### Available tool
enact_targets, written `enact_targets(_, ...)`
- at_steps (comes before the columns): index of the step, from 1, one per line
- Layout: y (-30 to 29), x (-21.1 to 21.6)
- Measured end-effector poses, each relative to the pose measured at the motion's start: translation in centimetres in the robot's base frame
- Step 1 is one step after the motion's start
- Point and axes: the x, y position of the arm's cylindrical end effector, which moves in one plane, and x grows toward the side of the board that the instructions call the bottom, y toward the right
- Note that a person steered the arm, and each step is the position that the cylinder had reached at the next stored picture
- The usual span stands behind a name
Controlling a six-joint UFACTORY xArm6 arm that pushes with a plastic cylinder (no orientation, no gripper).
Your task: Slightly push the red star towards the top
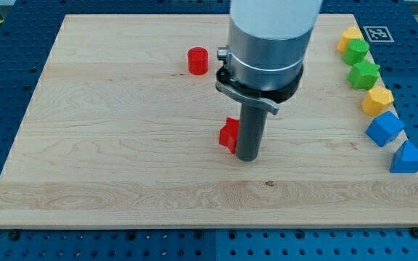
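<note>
The red star (228, 134) lies near the middle of the wooden board (107, 145), partly hidden behind my rod. My tip (247, 157) rests on the board just right of the star and slightly below it, touching or almost touching it. A red cylinder (197, 61) stands further up the board, above and left of the star.
Along the board's right edge runs a line of blocks: a yellow block (349, 36), a green block (355, 51), a green star (363, 74), a yellow block (376, 100), a blue block (384, 128) and a blue triangle-like block (408, 158).
</note>
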Motion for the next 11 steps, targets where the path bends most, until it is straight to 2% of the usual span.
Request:
enact_targets(2, -2.7, 2.3)
enact_targets(3, -3.0, 1.6)
enact_targets(4, -3.0, -0.8)
enact_targets(7, -5.4, -0.8)
enact_targets(9, -5.8, -3.2)
enact_targets(10, -5.9, 0.2)
enact_targets(11, -0.4, 1.2)
